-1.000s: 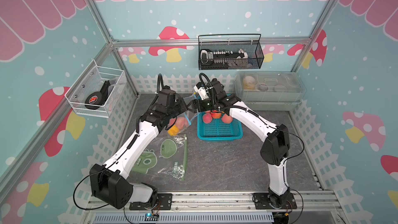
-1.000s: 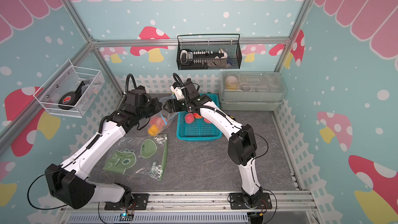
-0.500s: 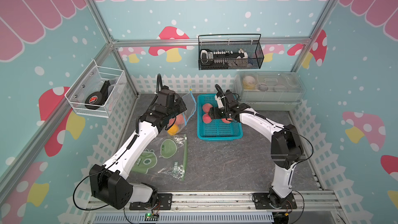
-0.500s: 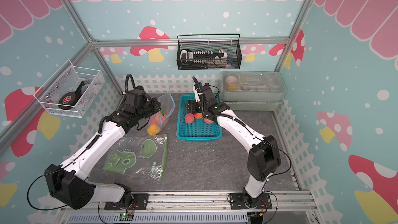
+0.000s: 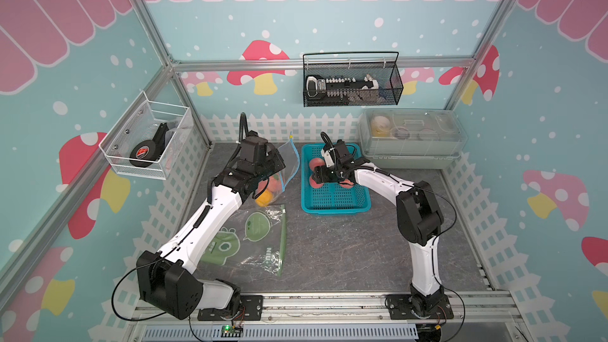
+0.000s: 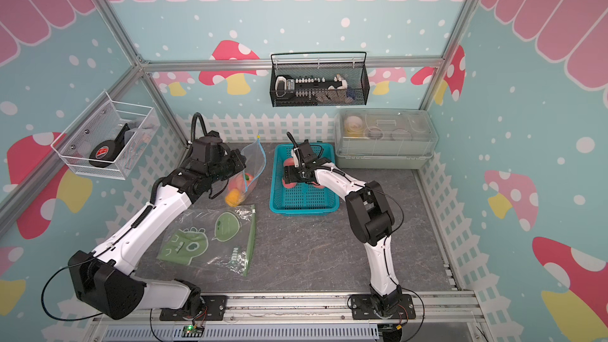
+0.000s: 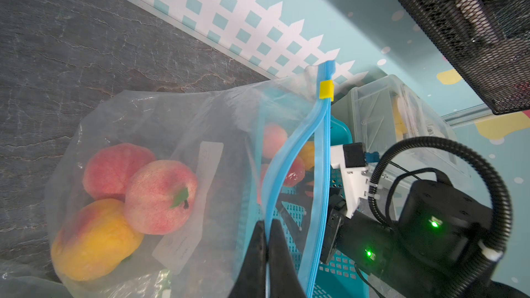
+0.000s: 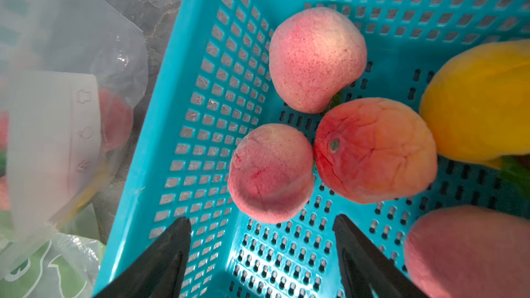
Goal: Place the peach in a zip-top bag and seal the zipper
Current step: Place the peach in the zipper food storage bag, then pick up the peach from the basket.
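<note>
Left end effector (image 7: 268, 225) pinched shut on zip-top bag (image 7: 160, 121) rim to hold its mouth up; right end effector (image 8: 261, 218), jaws apart, hovered over a peach (image 8: 271, 173) in basket (image 8: 200, 110) at bag's 3 o'clock.

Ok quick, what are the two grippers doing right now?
Left gripper: shut on the zip-top bag, at its zipper edge.
Right gripper: open, holding nothing, above a peach in the basket.

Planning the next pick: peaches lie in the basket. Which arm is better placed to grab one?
Right. The right gripper hangs open over a peach in the basket, while the left gripper is shut on the zipper edge of the bag, holding it up.
</note>
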You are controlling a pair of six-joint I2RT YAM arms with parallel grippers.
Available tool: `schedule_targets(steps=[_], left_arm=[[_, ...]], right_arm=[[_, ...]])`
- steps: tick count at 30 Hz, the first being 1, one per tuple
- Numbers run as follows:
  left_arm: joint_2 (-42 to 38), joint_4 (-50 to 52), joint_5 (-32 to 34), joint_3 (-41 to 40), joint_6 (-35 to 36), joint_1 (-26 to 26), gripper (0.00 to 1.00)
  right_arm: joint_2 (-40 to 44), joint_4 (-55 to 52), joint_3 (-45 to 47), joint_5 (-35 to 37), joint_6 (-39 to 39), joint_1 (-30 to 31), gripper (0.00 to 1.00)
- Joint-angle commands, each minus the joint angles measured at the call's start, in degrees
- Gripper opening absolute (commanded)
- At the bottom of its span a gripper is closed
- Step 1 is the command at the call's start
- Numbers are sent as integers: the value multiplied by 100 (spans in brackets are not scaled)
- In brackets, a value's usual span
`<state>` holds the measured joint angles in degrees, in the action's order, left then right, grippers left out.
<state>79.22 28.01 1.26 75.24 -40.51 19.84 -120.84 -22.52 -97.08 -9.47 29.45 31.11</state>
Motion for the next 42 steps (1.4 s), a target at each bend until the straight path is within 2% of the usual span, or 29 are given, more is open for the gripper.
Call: schedule_targets(steps=[1, 7, 15, 18, 21, 25, 31, 37, 42], left_arm=[[-129, 5, 16, -45, 14, -41, 0], [-128, 7, -3, -40, 26, -50, 0], [-160, 37, 5, -36, 52, -75, 0], [-161, 42, 9, -36, 52, -85, 0], [-160, 42, 1, -45, 48, -94, 0], [-173, 42, -17, -53, 27, -94, 0], [-174, 42, -3, -41, -31, -96, 0], [-167, 43, 13, -36, -104, -94, 0], [-134, 38, -67, -5, -101, -94, 0]], right_arm=[[-236, -200, -387, 142, 175, 7, 80], [-724, -482, -850, 108, 217, 1, 80], [-1169, -667, -1138, -128, 274, 3, 74], [-1209, -673, -1134, -164, 280, 8, 68], [-1137, -657, -1115, -186, 280, 5, 55], [-506, -193, -635, -226, 369, -17, 52], [1127, 1032, 689, -652, 663, -132, 52], [2066, 1917, 1168, -1668, 729, -133, 51], [2352, 3269, 1484, -2593, 1323, -118, 51]])
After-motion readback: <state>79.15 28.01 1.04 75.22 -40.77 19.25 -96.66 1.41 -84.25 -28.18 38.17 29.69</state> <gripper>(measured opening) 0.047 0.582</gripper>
